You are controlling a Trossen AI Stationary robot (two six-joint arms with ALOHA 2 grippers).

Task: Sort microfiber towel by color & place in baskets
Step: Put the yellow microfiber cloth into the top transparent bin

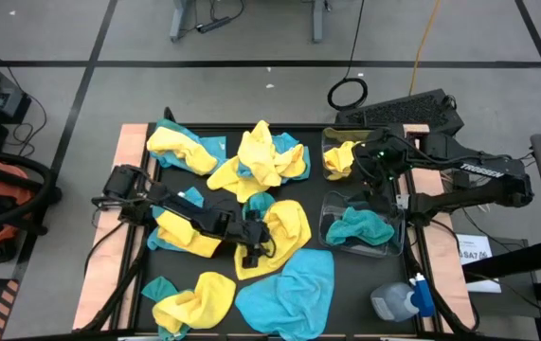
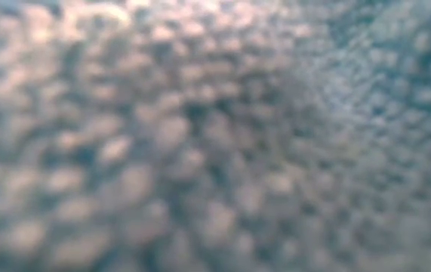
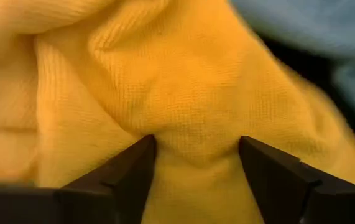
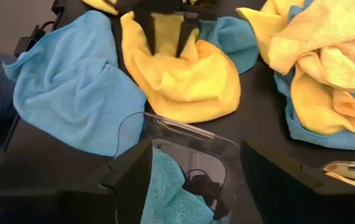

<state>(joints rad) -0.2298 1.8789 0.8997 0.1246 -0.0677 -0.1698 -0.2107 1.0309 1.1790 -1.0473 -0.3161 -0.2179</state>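
Yellow and teal microfiber towels lie scattered on the black table. My left gripper is down on a yellow towel at the table's middle, open, with a raised fold of it between the fingers. My right gripper hangs open and holds nothing above the two clear baskets at the right. The near basket holds a teal towel. The far basket holds a yellow towel. Cloth right at the lens fills the low view. My left gripper has both fingertips set into the yellow towel, one on each side of a raised fold in the cloth's middle. The fingers come slanting down from the table's left. The towel lies on the table, slack.
A heap of yellow and teal towels lies at the far side. A large teal towel and a yellow one lie near the front edge. A blue-capped bottle lies at the front right. A black keyboard sits beyond the baskets.
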